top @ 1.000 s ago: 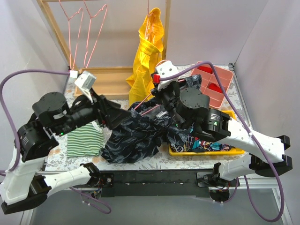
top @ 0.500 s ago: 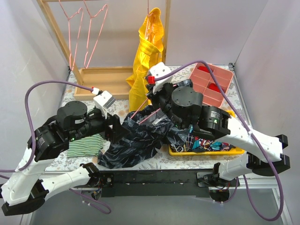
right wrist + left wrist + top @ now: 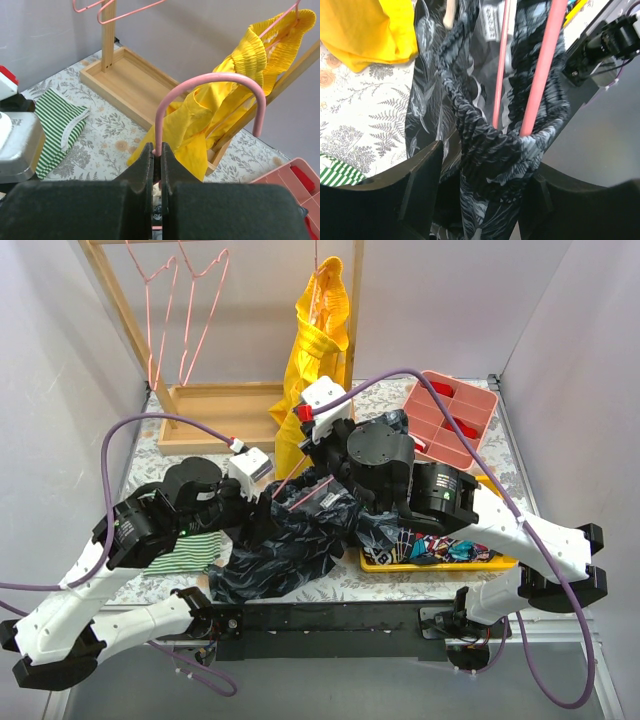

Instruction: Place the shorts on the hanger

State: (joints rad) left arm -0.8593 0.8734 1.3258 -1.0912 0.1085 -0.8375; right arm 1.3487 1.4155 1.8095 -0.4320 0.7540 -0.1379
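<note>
The shorts (image 3: 285,545), dark with a pale leafy print, lie bunched at the table's middle front. Their gathered waistband (image 3: 485,145) is looped round two pink wires of the hanger (image 3: 542,65). My left gripper (image 3: 480,175) has its fingers on either side of that waistband bunch and is closing on it; in the top view the gripper (image 3: 262,520) sits at the shorts' left edge. My right gripper (image 3: 156,155) is shut on the neck of the hanger's hook (image 3: 210,77), holding it upright. In the top view, short pink wire pieces (image 3: 300,496) show above the shorts, below my right gripper (image 3: 335,458).
A yellow garment (image 3: 318,350) hangs from the wooden rack, whose base box (image 3: 215,415) stands at the back. Two spare pink hangers (image 3: 180,300) hang at back left. A green striped cloth (image 3: 185,550) lies left, a red divided tray (image 3: 452,420) and a yellow tray (image 3: 440,562) right.
My left arm has swung down and nearer. My right gripper with the hanger has shifted a little left. The shorts are more bunched.
</note>
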